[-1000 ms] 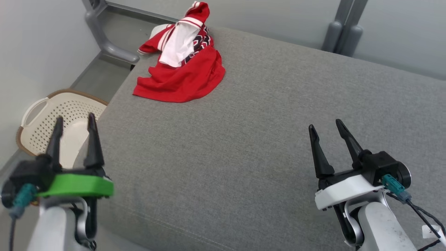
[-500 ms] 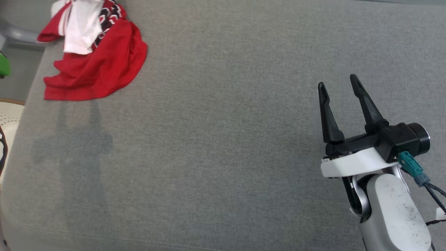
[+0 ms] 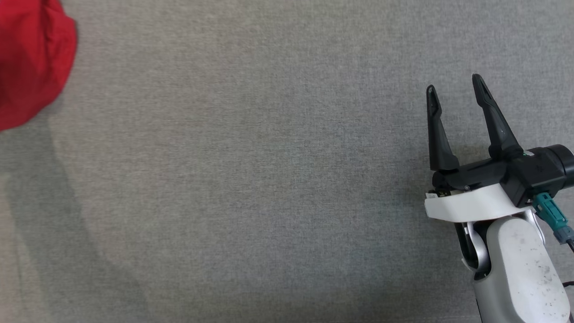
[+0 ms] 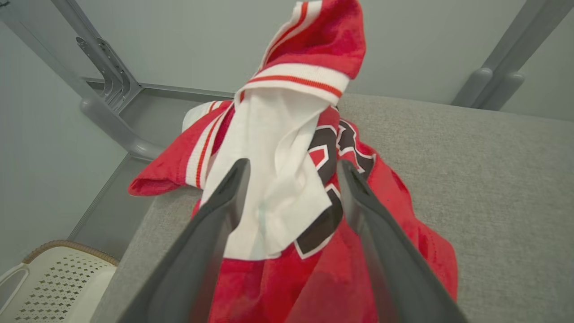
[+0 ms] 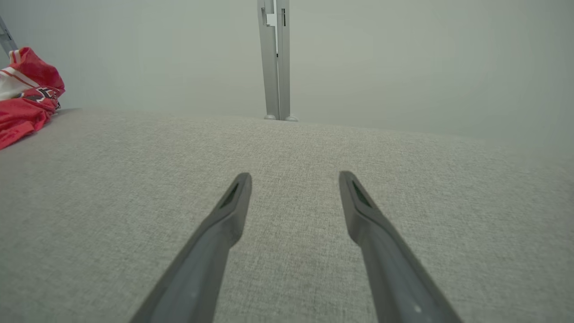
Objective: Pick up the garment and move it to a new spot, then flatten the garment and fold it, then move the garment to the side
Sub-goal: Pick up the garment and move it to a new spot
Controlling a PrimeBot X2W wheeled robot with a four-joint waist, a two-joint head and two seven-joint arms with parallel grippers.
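Observation:
The garment point(image 4: 287, 179) is a crumpled red jersey with white panels and dark lettering, heaped at the far left corner of the grey cushion point(image 3: 269, 179). In the left wrist view my left gripper point(image 4: 293, 168) is open, its fingers straddling the white fold from just above. A red edge of the garment point(image 3: 31, 58) shows at the head view's upper left. My right gripper point(image 3: 453, 83) stands open over bare cushion at the right, far from the garment point(image 5: 24, 101), with nothing between its fingers point(image 5: 293, 179).
A perforated white laundry basket point(image 4: 49, 287) sits on the floor beside the cushion's left edge. Grey frame legs point(image 4: 112, 121) and a grey post point(image 5: 276, 58) stand against the pale wall behind the cushion.
The head camera has swung down and to the right, pushing the garment and left gripper out past the left edge. The right gripper stays open over the cushion.

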